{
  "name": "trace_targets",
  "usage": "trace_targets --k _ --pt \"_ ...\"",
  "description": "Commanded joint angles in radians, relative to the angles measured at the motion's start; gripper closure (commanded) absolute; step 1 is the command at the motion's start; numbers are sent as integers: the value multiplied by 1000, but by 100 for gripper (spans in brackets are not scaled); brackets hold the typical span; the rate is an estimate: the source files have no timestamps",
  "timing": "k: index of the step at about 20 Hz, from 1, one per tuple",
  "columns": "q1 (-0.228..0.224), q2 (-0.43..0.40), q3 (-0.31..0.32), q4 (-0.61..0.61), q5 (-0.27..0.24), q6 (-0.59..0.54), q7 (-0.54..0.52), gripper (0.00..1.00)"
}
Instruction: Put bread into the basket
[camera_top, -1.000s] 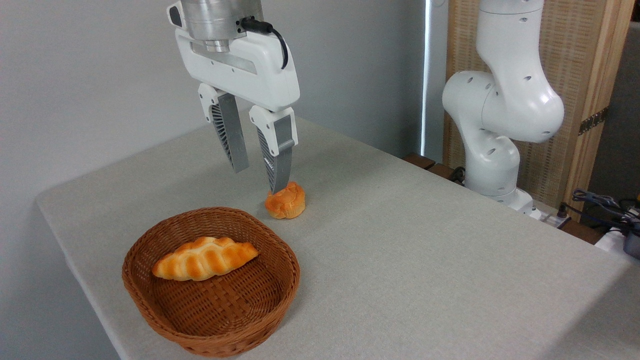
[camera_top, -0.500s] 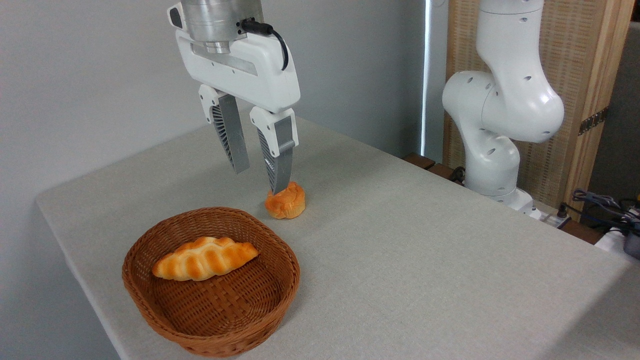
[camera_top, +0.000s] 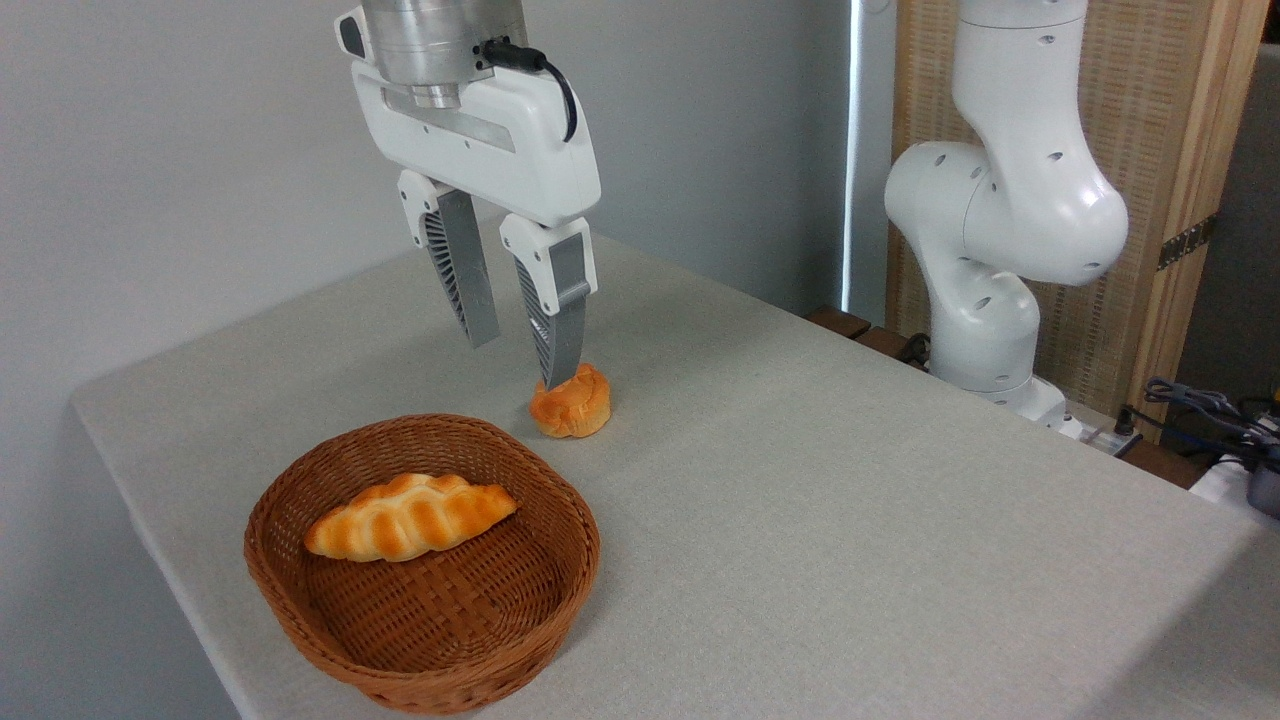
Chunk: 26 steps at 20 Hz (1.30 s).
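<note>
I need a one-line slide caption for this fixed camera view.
Open gripper above a small bun on the table, beside a wicker basket holding a braided loaf.

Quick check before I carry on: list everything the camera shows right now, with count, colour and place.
bun: one, golden-orange, on the table just behind the basket.
braided loaf: one, golden, lying inside the basket.
basket: one, brown wicker, front left of the table.
table: one, light grey.
wooden screen: one, tan, back right.
cables: dark, far right edge.
arm: one, white, back right.
end effector: one, white with grey fingers, open, above the bun.
</note>
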<state>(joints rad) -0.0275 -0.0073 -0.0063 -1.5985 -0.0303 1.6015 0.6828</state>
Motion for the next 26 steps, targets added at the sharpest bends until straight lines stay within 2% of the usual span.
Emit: trace_targets --k 1,26 --pt "0 -14 3 -20 10 21 -5 0" --pt "-8 -22 -12 -76 10 14 -3 0"
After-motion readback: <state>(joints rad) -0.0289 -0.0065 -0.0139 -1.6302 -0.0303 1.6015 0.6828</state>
